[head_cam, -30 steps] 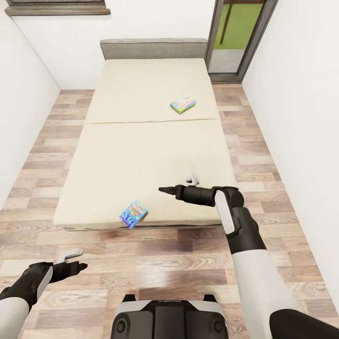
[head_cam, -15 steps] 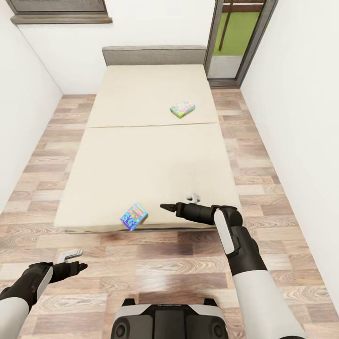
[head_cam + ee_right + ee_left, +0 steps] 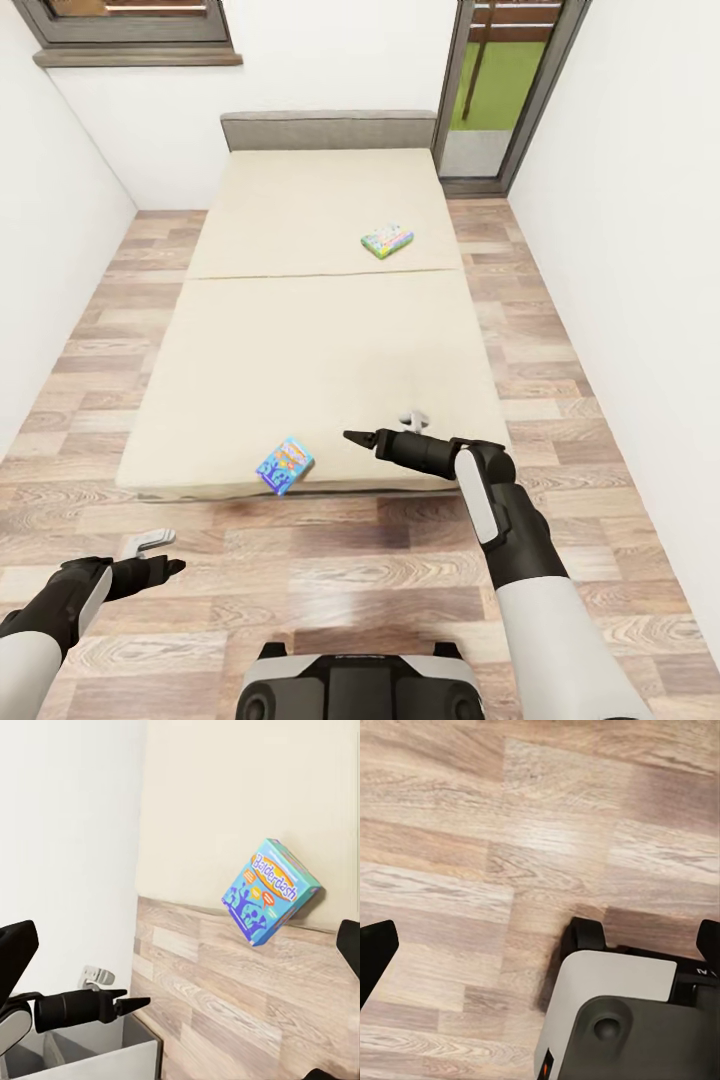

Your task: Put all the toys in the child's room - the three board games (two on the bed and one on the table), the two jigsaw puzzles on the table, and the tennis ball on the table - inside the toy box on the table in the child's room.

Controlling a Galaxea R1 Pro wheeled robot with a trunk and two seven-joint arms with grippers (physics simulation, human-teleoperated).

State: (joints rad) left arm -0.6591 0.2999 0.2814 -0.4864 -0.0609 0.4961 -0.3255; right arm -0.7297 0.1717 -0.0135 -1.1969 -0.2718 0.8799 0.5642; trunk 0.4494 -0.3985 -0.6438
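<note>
left wall: white, running down the left of the head view beside the wood floor (image 3: 330, 560).
window: a dark-framed sill at the top left of the far wall (image 3: 135, 50).
left gripper (image 3: 160, 555): low at the left over the floor, well short of the bed; its two dark fingers (image 3: 165, 568) stand apart, so it is released and holds nothing. in the left wrist view its dark fingertips sit at opposite edges with only floor planks and the robot's base (image 3: 619, 1020) between them.
bed (image 3: 320, 330): a cream mattress in two sections with a grey headboard (image 3: 328, 130) against the far wall, filling the middle of the room.
blue board game (image 3: 285, 465): lies tilted at the near edge of the bed, left of the right gripper; in the right wrist view (image 3: 271, 891) its "balderdash" box overhangs the mattress edge above the floor.
robot base: grey and black, at the bottom centre of the head view (image 3: 350, 685).
right gripper (image 3: 352, 436): reaches out level over the near edge of the bed, pointing left toward the blue board game, near it but apart; its fingertips look drawn to a point in the head view, while the right wrist view shows them wide at the frame edges, so i cannot tell its state for sure; nothing is in its grasp.
green board game (image 3: 387, 241): flat on the far section of the bed, right of centre, well apart from both grippers.
doorway (image 3: 495, 90): glass door at the far right, green outside.
right wall: white, along the right side.
</note>
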